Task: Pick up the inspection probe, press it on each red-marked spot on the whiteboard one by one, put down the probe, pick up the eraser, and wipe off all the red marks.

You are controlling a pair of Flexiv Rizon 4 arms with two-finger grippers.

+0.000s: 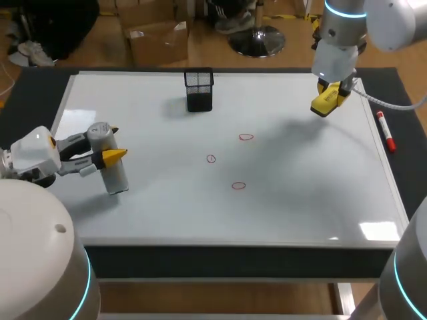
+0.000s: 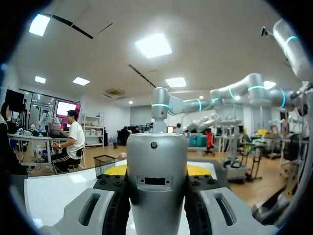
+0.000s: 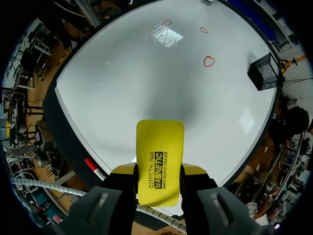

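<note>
The whiteboard (image 1: 320,207) covers nearly the whole table, and the black mesh basket (image 1: 199,90) stands on it near its far edge. My left gripper (image 1: 112,142) is well to the left of the basket and nearer to me. Its two fingers are clamped on the silver inspection probe (image 1: 113,172), which stands almost upright between them. I cannot tell if its lower end touches the board. My right gripper (image 3: 159,171) is well to the right of the basket and grips the yellow eraser (image 3: 160,156), which sticks out ahead of the fingers, above the board. A red marker (image 1: 385,131) lies further right of the basket, off the board. Three red marks (image 1: 246,137) sit nearer to me than the basket.
</note>
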